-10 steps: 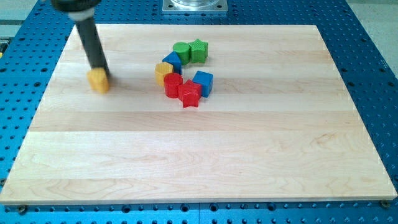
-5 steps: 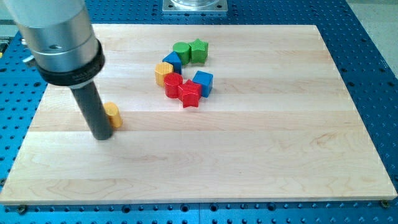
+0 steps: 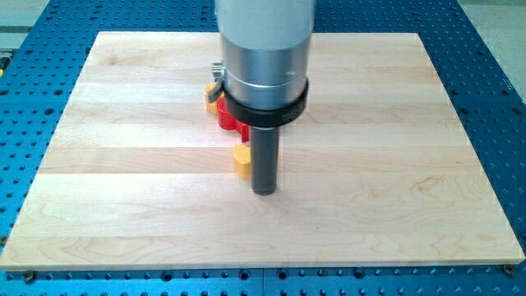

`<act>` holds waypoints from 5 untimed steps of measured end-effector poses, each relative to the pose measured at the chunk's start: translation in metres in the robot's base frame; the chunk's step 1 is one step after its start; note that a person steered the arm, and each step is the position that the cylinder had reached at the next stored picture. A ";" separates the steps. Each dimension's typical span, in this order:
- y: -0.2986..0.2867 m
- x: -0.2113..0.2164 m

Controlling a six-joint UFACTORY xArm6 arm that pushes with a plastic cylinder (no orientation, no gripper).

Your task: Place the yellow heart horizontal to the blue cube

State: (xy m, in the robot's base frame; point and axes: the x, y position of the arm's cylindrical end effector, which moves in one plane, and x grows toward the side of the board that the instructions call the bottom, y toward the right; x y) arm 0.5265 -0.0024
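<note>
The yellow heart (image 3: 242, 159) lies near the board's middle, just below the cluster of blocks. My tip (image 3: 263, 191) rests on the board right beside the heart, at its lower right, touching or nearly touching it. The rod and the arm's grey body stand in front of the cluster and hide the blue cube and the green blocks. Of the cluster I see only the red cylinder and parts of the red star (image 3: 228, 120) and a yellow block (image 3: 211, 94) at the arm's left edge.
The wooden board (image 3: 123, 205) lies on a blue perforated table (image 3: 493, 99). The arm's wide grey cylinder (image 3: 265, 49) covers the board's upper middle.
The yellow heart has slid from the view's left to the middle, below the cluster. My tip moved right with it and the arm now covers most of the cluster.
</note>
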 end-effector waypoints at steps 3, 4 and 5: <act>0.058 -0.021; 0.044 0.028; -0.024 0.022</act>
State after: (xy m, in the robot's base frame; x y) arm 0.5482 -0.0267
